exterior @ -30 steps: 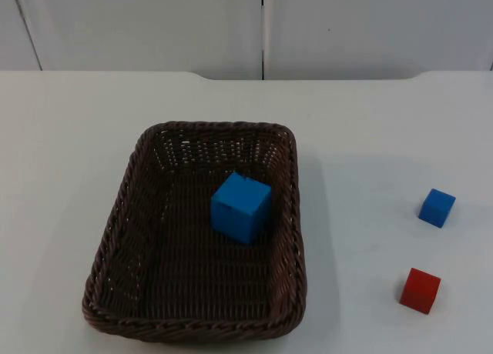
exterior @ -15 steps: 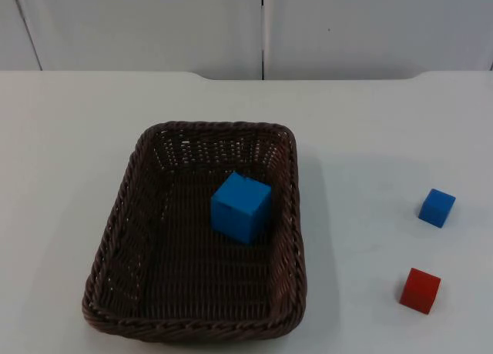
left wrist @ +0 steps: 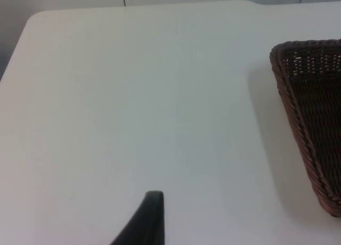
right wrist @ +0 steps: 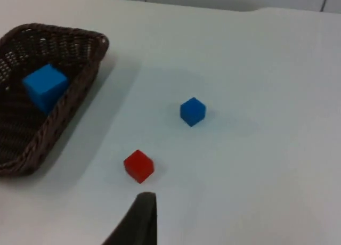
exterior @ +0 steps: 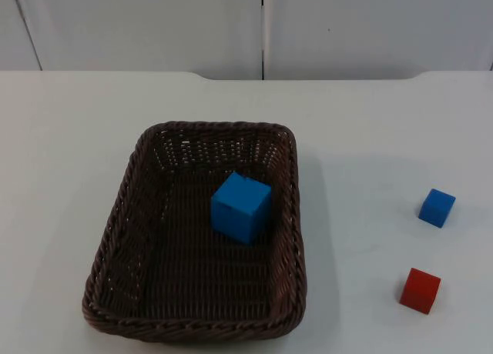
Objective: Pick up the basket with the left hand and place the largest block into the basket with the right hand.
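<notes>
Nothing has shifted on the table since the earlier top pictures: basket and all three blocks sit exactly where they were.

From the top view, the dark brown woven basket (exterior: 196, 231) rests flat on the white table (exterior: 69, 138), and the large blue block (exterior: 241, 208) sits inside it, over toward the basket's right wall, turned a little askew. Well apart to the right, on bare table, lie a small blue block (exterior: 437, 208) and, nearer the camera, a small red block (exterior: 420, 290).

Over to the right wrist view now: the right gripper (right wrist: 139, 219) hangs high above the table, well away from the small red block (right wrist: 139, 165), with the small blue block (right wrist: 192, 111) further off and the basket (right wrist: 80, 93) beyond to one side, the large blue block (right wrist: 46, 87) plain to see within it. One dark fingertip is all that shows, so whether those jaws are spread or closed I cannot tell.

And the left wrist view: the left gripper (left wrist: 144, 221) hangs over bare white table (left wrist: 133, 96), apart from the basket, whose woven corner and side wall (left wrist: 303, 133) come into sight here while the blocks stay out of its frame. Again a single fingertip, so for the left jaws too I cannot tell. It grasps nothing visible.
</notes>
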Controlling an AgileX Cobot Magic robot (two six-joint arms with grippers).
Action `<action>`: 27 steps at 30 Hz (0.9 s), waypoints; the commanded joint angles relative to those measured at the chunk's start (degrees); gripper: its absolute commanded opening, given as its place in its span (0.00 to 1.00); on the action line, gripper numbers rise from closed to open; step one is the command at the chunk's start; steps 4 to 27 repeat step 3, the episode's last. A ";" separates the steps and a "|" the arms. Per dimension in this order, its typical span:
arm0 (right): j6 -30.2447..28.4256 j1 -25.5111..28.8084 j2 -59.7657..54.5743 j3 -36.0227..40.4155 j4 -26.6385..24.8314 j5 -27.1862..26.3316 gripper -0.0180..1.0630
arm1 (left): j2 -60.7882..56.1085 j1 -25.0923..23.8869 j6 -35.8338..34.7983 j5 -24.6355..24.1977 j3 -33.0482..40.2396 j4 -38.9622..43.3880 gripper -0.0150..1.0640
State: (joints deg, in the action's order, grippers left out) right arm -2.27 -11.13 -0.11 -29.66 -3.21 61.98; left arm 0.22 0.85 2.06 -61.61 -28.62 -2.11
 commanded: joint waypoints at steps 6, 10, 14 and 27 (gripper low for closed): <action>-0.01 4.22 0.11 0.17 -0.02 -0.21 0.99 | -0.22 -0.26 0.13 0.02 0.27 -0.55 0.99; -0.01 4.22 0.11 0.17 -0.02 -0.21 0.99 | -0.22 -0.26 0.13 0.02 0.27 -0.55 0.99; -0.01 4.22 0.11 0.17 -0.02 -0.21 0.99 | -0.22 -0.26 0.13 0.02 0.27 -0.55 0.99; -0.01 4.22 0.11 0.17 -0.02 -0.21 0.99 | -0.22 -0.26 0.13 0.02 0.27 -0.55 0.99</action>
